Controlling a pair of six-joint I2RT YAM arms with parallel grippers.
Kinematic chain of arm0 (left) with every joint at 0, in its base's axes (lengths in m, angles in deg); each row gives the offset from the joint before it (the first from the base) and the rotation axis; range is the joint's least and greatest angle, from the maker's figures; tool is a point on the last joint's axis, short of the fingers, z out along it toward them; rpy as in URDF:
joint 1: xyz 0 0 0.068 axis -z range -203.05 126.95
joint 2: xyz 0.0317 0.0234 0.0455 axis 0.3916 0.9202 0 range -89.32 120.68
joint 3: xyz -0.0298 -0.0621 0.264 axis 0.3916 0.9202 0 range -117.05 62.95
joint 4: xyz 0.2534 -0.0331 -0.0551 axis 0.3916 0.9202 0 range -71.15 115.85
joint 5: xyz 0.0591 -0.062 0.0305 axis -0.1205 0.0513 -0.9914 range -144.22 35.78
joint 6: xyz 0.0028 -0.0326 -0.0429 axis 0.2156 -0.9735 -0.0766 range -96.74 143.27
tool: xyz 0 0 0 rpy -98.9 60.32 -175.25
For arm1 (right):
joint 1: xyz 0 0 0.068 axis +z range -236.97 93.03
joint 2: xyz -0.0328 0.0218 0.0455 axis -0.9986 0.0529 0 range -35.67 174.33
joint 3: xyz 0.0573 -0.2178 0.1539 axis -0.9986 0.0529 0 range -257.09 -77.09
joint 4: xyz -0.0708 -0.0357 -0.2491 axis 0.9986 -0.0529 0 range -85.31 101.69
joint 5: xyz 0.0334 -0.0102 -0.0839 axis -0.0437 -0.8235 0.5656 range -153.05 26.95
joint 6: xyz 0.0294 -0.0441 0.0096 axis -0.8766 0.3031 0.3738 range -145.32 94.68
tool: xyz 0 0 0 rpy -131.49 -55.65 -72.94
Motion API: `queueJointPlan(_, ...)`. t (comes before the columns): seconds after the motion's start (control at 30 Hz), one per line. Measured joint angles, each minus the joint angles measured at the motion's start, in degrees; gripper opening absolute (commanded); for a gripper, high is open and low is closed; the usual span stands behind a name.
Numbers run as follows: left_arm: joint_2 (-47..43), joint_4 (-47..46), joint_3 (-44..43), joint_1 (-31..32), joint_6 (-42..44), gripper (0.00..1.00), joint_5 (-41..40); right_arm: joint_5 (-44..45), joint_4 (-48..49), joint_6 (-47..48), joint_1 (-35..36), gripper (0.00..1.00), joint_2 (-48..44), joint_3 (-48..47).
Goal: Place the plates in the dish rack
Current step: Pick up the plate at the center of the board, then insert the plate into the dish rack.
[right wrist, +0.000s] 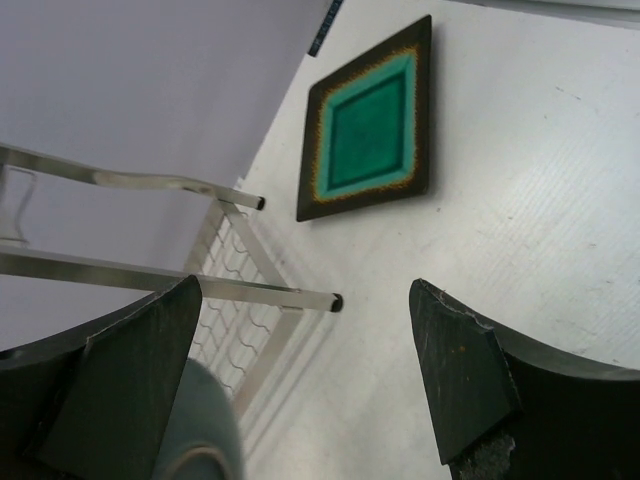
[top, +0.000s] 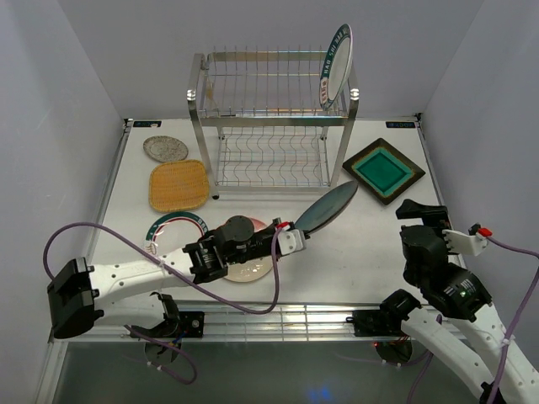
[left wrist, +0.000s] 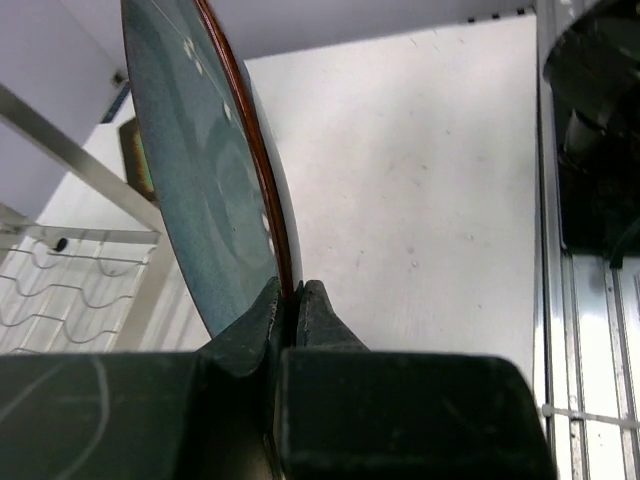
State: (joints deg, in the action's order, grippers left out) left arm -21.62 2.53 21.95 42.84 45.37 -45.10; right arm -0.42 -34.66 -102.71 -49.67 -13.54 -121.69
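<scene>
The left gripper (left wrist: 290, 295) pinches the rim of the dark blue-grey round plate (top: 328, 206), tilted on edge above the white table (top: 362, 252), before the shiny steel wire dish rack (top: 269, 126). The right gripper (right wrist: 305, 290) gapes empty near the brown square teal-centred plate (top: 383, 170).

Classification: robotics laboratory test cell, not a domestic kitchen.

Grounds:
- The white table (top: 370, 252) is boxed in on three sides by plain, pale partition walls (top: 50, 101).
- The left arm (top: 143, 273) and right arm (top: 446, 290) are machine arms fixed to an aluminium rail (top: 278, 313) at the near edge.
- Purple cables (top: 84, 227) loop openly from both arms.
- Household ware, namely assorted plates (top: 178, 184) and a steel dish rack (top: 268, 160), is set out directly on the bare table as handling material.
</scene>
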Motion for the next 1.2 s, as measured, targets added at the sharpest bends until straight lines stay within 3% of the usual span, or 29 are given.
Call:
queueJointPlan(0.3,-4.15,5.22,-10.10,0.07,-5.90,0.00,-9.66,-2.40,3.15,-1.64,0.00,0.90,0.22,11.74)
queueJointPlan(0.7,-4.17,7.39,-27.45,0.04,-10.60,0.00,-23.47,-3.15,4.66,-3.19,0.00,0.90,-1.51,16.02)
queueJointPlan(0.93,-2.60,10.32,-35.43,0.07,-13.97,0.00,-25.22,-3.19,4.72,-3.21,0.00,0.90,-3.93,16.76)
queueJointPlan(1.2,7.82,12.37,-49.29,0.07,-14.71,0.00,-25.22,-3.48,4.76,-3.19,0.00,0.90,-3.91,16.76)
